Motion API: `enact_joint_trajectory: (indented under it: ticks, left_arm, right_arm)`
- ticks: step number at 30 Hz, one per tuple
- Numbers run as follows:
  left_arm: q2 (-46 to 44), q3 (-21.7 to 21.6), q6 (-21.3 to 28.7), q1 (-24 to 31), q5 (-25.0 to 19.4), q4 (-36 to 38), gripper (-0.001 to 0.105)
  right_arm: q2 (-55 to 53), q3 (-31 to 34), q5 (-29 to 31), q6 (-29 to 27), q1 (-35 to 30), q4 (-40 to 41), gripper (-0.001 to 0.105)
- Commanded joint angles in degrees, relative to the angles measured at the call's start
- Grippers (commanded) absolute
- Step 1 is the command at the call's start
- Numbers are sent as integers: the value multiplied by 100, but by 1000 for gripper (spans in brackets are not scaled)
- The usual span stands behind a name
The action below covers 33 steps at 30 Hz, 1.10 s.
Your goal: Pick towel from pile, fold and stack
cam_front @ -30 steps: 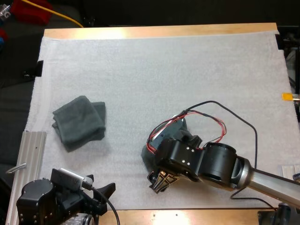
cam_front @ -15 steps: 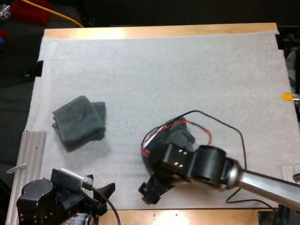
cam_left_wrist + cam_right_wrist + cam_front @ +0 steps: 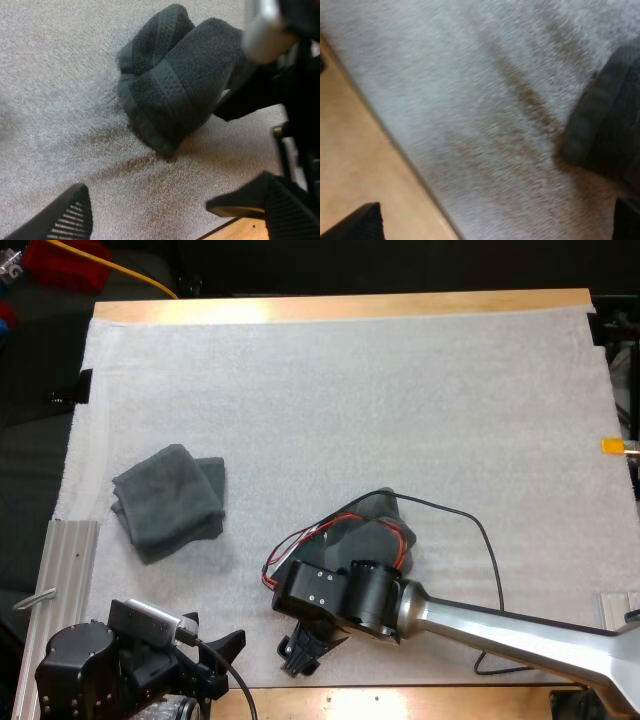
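High view: the crumpled towel [image 3: 370, 538] lies on the white mat [image 3: 330, 390] towards its near edge, a little right of the middle, partly under the right arm's wrist. In the left wrist view this crumpled towel [image 3: 170, 85] is a bunched, rolled heap resting on the mat [image 3: 60, 100], with the right arm [image 3: 280, 75] against its side. The right wrist view has its dark edge [image 3: 610, 130] just beside one of that gripper's own fingers. A folded towel [image 3: 168, 500] sits well apart, near the mat's left edge.

The right gripper [image 3: 298, 655] hangs over the mat's near edge, just on the near side of the crumpled towel. Its fingers [image 3: 355, 222] stand wide apart with bare mat [image 3: 485, 100] and the table's wooden edge [image 3: 355, 150] between them, holding nothing. The left gripper [image 3: 215, 658] is at the table's near left corner. Its fingers [image 3: 75, 215] are spread too, clear of the towel, over bare mat. A metal rail [image 3: 62, 580] lies along the table's left edge.
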Motion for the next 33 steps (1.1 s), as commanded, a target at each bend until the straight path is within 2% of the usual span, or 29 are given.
enact_joint_trajectory:
  ticks: [1,8,15,18,21,28,31,33]
  left_arm:
    - [2,-43,0,-24,-21,-27,69]
    - [2,-43,5,-24,-74,-27,69]
    - [2,-43,107,-24,-74,-27,69]
    - [2,-43,107,-24,-62,-27,69]
    - [2,-43,107,-24,-62,-27,69]
    - [2,-43,107,-24,-34,-27,69]
    - [2,-43,107,-24,19,-27,69]
    - [2,-43,107,-24,21,-27,69]
  right_arm:
    - [16,181,190,-45,5,-64,85]
    - [25,1199,509,-8,5,-1224,85]
    - [129,1353,749,-8,-45,-2067,85]
    - [332,1353,697,181,-150,-2106,85]
    - [516,1353,336,424,-285,-2106,85]
    - [715,1353,188,519,-471,-2106,84]
    - [819,1353,28,675,-590,-2106,75]
    - [844,1353,3,746,-655,-2077,63]
